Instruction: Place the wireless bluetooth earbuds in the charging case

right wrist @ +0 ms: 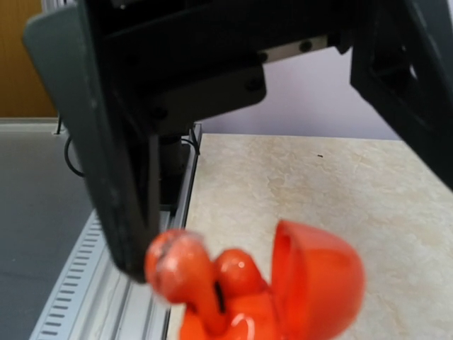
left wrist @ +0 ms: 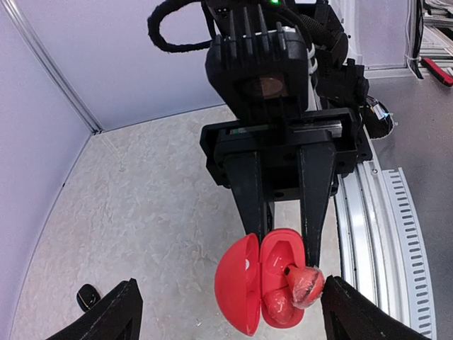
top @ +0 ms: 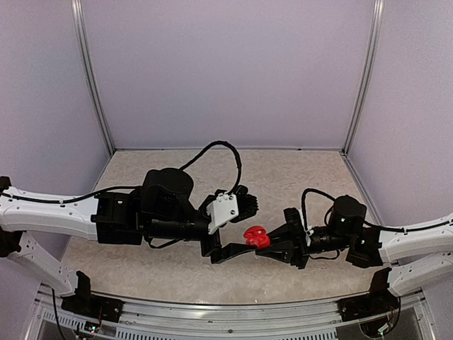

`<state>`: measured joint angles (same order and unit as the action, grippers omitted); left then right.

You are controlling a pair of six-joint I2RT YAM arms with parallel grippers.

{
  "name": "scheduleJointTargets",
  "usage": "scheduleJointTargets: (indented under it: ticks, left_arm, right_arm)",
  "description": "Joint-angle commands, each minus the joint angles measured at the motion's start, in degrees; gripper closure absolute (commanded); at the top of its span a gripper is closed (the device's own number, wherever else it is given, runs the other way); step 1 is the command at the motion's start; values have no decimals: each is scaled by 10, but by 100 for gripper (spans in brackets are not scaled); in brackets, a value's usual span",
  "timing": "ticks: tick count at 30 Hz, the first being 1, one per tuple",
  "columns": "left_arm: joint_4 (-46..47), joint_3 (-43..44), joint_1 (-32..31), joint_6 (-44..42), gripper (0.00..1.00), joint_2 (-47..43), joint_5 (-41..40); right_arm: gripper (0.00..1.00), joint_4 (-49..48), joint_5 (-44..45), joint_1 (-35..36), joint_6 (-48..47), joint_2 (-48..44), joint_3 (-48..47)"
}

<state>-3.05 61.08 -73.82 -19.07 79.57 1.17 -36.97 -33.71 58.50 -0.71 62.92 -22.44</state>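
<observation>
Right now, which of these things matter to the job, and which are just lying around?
Job: open red charging case, gripped by right end effector; two red earbuds in it; open left end effector.
Lying about: small black item on the table, unidentifiable.

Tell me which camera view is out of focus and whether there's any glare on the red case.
Right wrist view: the red charging case and red earbud sit close to the lens and look soft; the table behind is sharper. Left wrist view: crisp, with small shiny highlights on the earbud. Top external view: even, soft light, only faint shadows.
</observation>
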Motion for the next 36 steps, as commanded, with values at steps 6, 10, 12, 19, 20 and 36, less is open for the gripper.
scheduleJointTargets:
  ticks: [6,10,12,19,20,36]
  left_arm:
    - [45,18,7,33,17,18,17]
    - [47,22,13,41,18,29,23]
    - [47,24,20,51,20,34,36]
    - [58,20,43,77,26,36,71]
    - [58,19,45,77,27,35,75]
    - [49,26,30,47,13,34,115]
  right_arm:
    - [100,-5,-10,23,-11,8,-13]
    - [100,8,-5,29,-25,4,-20]
    - [100,15,-6,31,-32,0,-22]
    - [100,36,-3,38,-51,-17,-26]
    - [100,37,-2,38,-52,-18,-26]
    - [100,-1,26,38,-12,-31,-5]
